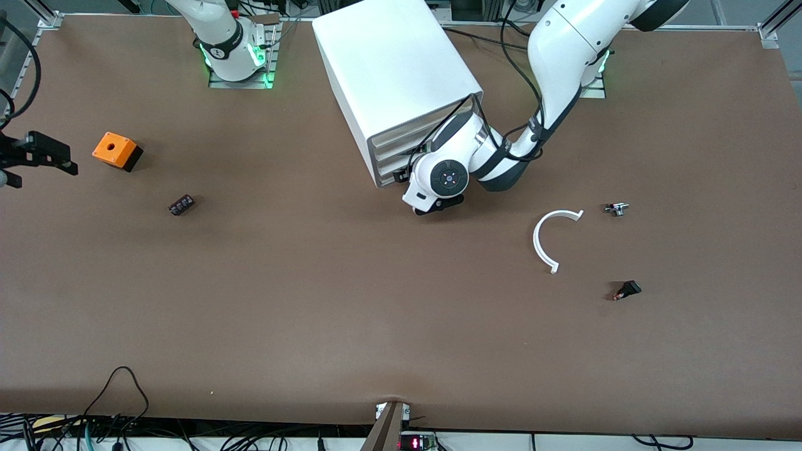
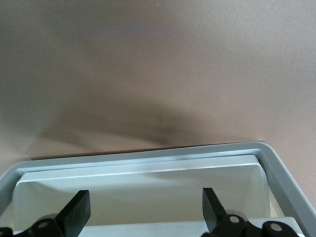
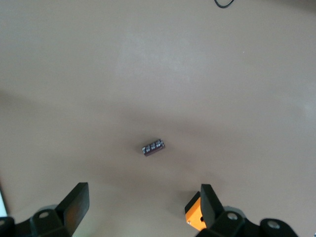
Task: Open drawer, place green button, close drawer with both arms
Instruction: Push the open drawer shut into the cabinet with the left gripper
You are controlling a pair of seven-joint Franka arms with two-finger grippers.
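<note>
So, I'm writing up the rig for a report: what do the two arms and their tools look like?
Both arms are glossy white jointed shells with black joint bands, black cables clipped alongside, and green lights glowing at the bases. The left arm's wrist ends in a dark round cap. The left tool and right tool each have two black wedge fingers.

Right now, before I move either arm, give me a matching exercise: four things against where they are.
1 left hand
2 right hand
3 orange box
4 white arc

A on the table toward the left arm's end
B open, at the cabinet's drawer fronts
C on the table toward the right arm's end
D open, up beside the orange box

Pairs: 1-B; 2-D; 3-C; 4-A
</note>
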